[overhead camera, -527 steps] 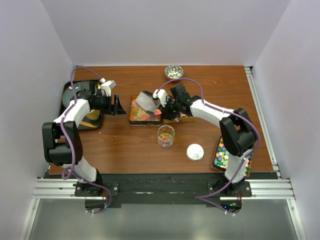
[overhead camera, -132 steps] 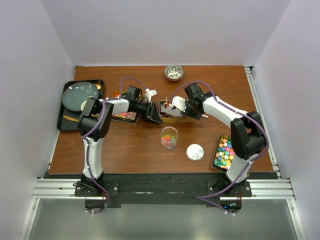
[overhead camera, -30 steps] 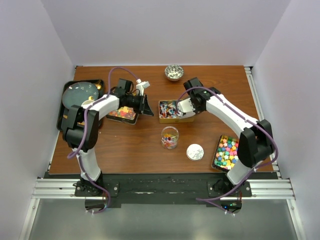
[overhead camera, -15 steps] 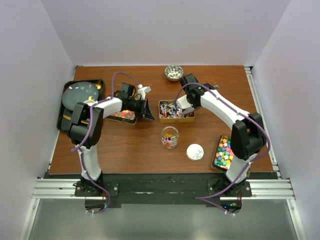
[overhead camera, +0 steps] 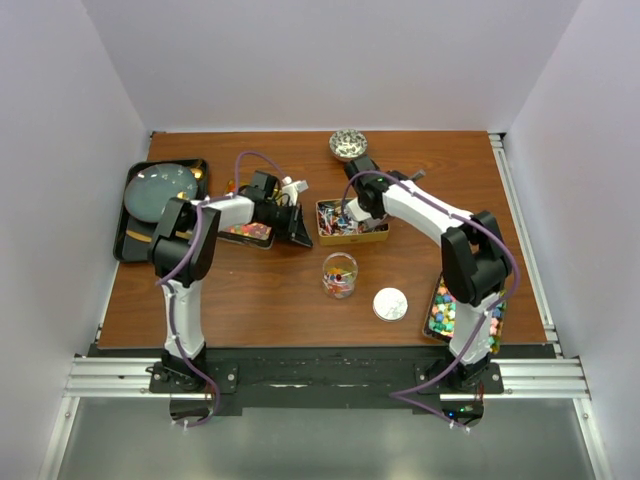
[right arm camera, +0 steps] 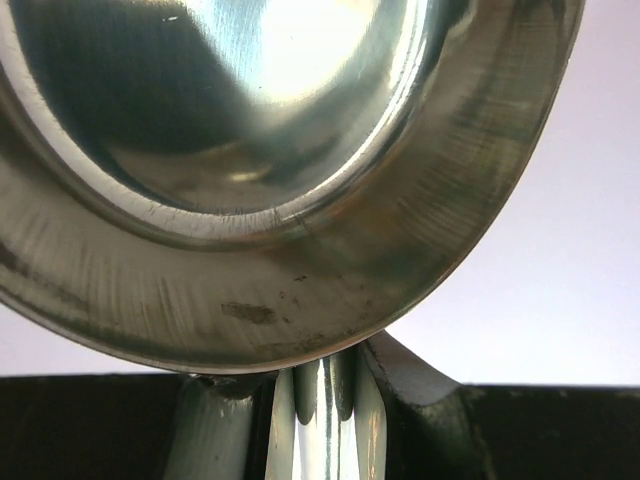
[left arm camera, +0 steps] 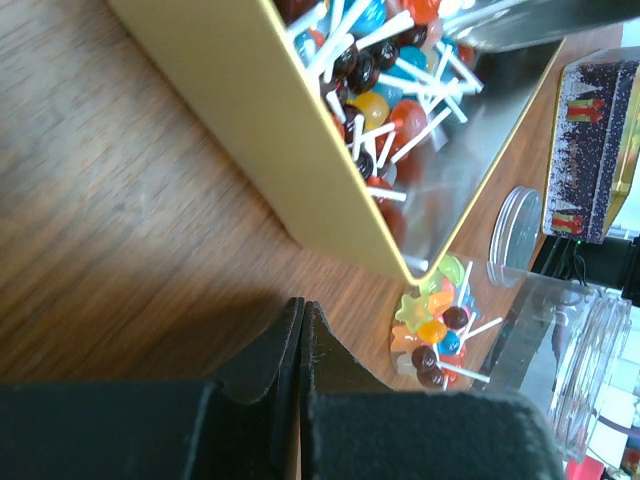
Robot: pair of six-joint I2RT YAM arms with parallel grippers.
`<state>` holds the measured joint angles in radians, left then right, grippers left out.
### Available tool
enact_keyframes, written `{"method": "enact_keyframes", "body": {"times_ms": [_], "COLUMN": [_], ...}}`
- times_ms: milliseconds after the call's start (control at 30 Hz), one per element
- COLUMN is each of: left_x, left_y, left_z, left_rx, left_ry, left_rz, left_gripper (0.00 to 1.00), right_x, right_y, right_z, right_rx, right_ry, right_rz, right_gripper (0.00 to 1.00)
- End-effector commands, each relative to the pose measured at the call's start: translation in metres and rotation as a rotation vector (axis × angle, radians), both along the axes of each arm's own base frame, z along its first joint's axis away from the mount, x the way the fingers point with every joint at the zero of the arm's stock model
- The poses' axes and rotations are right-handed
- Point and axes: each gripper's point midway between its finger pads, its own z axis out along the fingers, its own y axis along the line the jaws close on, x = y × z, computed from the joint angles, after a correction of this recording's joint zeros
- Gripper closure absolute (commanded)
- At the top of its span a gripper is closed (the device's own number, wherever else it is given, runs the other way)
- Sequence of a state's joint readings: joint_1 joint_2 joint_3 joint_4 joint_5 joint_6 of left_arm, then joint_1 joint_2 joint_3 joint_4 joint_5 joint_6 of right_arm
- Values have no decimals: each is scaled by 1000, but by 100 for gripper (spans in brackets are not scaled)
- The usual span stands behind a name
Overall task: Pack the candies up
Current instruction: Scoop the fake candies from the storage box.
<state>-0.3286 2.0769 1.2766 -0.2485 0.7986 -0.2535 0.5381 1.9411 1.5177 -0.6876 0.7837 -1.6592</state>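
candies [overhead camera: 338, 284] in glass jar [overhead camera: 337, 257] mid-worktop | lollipops [left arm camera: 375, 95] in gold tin [left arm camera: 250, 120] just behind jar | gummies [overhead camera: 248, 231] left of gold tin | cube candies [overhead camera: 442, 316] near right front corner | jar lid [overhead camera: 390, 303] right of jar | left gripper [left arm camera: 300, 335] fully closed, empty, beside gold tin | right gripper [right arm camera: 315, 400] clamped on metal scoop [right arm camera: 280, 150], over gold tin's far edge

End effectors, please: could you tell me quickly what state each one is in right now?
Left end effector: closed, holding nothing.
Right end effector: closed on the handle of a metal scoop.
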Motion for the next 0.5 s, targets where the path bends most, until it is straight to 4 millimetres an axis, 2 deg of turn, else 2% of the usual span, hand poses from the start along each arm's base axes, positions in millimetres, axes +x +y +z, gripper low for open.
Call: {"method": "enact_keyframes", "body": {"times_ms": [0,133,467], "left_x": [13,14,12], "left_y": [-14,-18,-19], "left_z": [10,9,3], "left_rx": [-42,-58,-64], "left_ry": [-29,-20,-8], "left_rz": [-10,-17,-26], "left_gripper": [97,97,97], "right_x": [4,-1,-19], "right_y": [17,33,33], "right_z": [-3,-11,-44], "right_rx": [-51,7,131], "right_ry": [-8,16,51], "right_rz": [9,-20,-99], "right_gripper": [100,100,100]}}
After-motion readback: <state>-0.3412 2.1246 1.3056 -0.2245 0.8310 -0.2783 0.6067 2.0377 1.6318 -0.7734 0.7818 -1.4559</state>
